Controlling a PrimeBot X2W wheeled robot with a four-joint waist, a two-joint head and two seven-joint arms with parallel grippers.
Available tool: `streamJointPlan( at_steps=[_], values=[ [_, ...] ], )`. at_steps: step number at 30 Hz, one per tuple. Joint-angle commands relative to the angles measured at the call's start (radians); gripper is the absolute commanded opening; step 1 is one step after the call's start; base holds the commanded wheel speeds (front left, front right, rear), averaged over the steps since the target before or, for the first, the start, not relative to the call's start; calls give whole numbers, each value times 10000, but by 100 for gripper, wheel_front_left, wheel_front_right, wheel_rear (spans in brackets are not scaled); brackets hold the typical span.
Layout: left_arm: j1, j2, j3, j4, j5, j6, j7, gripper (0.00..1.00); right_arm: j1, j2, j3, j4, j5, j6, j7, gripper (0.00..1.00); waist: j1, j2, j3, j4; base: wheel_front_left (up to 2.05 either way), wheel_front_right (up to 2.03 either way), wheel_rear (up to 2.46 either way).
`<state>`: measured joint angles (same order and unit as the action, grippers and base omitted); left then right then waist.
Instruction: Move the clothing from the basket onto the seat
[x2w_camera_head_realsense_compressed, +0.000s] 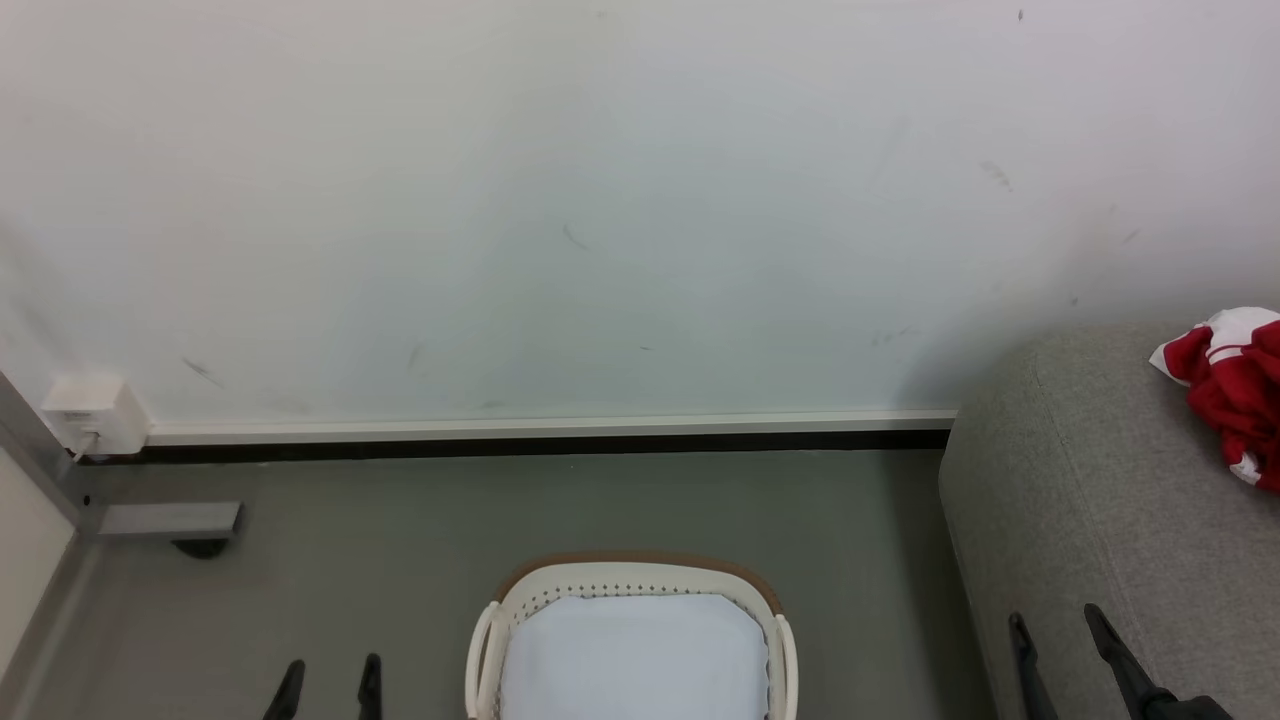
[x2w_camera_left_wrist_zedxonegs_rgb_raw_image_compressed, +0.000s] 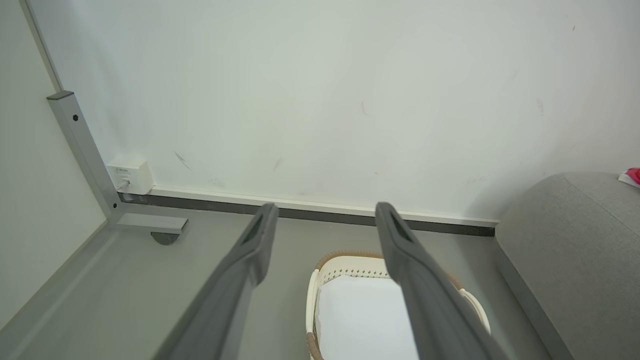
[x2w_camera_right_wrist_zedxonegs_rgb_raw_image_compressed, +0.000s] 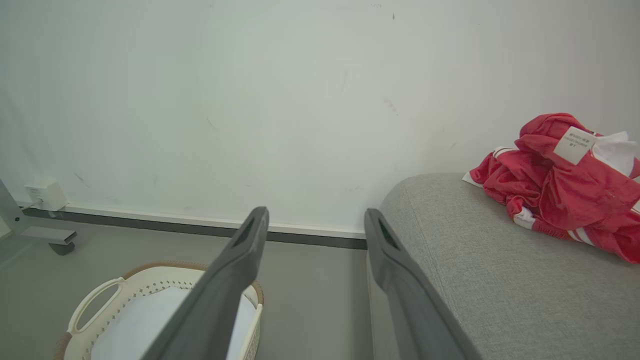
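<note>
The red and white clothing (x2w_camera_head_realsense_compressed: 1232, 392) (x2w_camera_right_wrist_zedxonegs_rgb_raw_image_compressed: 565, 182) lies crumpled on the grey seat (x2w_camera_head_realsense_compressed: 1090, 500) (x2w_camera_right_wrist_zedxonegs_rgb_raw_image_compressed: 500, 280) (x2w_camera_left_wrist_zedxonegs_rgb_raw_image_compressed: 570, 250) at the right, a sliver of the clothing (x2w_camera_left_wrist_zedxonegs_rgb_raw_image_compressed: 631, 176) showing at the left wrist view's right edge. The cream basket (x2w_camera_head_realsense_compressed: 632, 578) (x2w_camera_left_wrist_zedxonegs_rgb_raw_image_compressed: 350, 264) (x2w_camera_right_wrist_zedxonegs_rgb_raw_image_compressed: 95, 305) stands on the floor at bottom centre; inside I see just its white liner (x2w_camera_head_realsense_compressed: 635, 655). My left gripper (x2w_camera_head_realsense_compressed: 330, 688) (x2w_camera_left_wrist_zedxonegs_rgb_raw_image_compressed: 322, 215) is open, low and left of the basket. My right gripper (x2w_camera_head_realsense_compressed: 1058, 632) (x2w_camera_right_wrist_zedxonegs_rgb_raw_image_compressed: 315, 220) is open over the seat's near left edge, nothing between its fingers.
A white wall with a dark baseboard (x2w_camera_head_realsense_compressed: 540, 442) runs behind the basket. At the left stand a grey metal frame foot (x2w_camera_head_realsense_compressed: 170, 522) and a white wall box (x2w_camera_head_realsense_compressed: 92, 412). Grey floor (x2w_camera_head_realsense_compressed: 560, 510) lies between wall, basket and seat.
</note>
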<state>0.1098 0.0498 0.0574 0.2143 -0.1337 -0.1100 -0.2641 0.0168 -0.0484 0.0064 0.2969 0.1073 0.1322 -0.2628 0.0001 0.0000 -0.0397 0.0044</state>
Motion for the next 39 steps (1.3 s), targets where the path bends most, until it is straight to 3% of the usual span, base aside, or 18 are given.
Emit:
streamJointPlan(
  at_steps=[1,4,5,9,39],
  values=[
    [59,22,20,-20,-24,45,-5,100,-109,-39,20,14,46,-30,-27,100,-1,0,1,-2,0,0,0],
    [86,21,5,-32,-18,147,-5,100,-123,-39,46,-3,23,-30,-27,100,-1,0,6,-15,0,0,0],
    [10,-4,-13,-7,-20,163,0,0,-12,0,48,-5,1,0,2,0,0,0,7,-11,0,0,0],
    [41,-68,-8,329,-106,178,47,0,110,61,40,277,92,2,84,0,0,0,11,-9,0,0,0],
    [-797,-30,202,294,-5482,30,1411,0,-420,17,-415,-50,5573,-6,1425,0,0,0,111,-17,0,0,0]
  ],
)
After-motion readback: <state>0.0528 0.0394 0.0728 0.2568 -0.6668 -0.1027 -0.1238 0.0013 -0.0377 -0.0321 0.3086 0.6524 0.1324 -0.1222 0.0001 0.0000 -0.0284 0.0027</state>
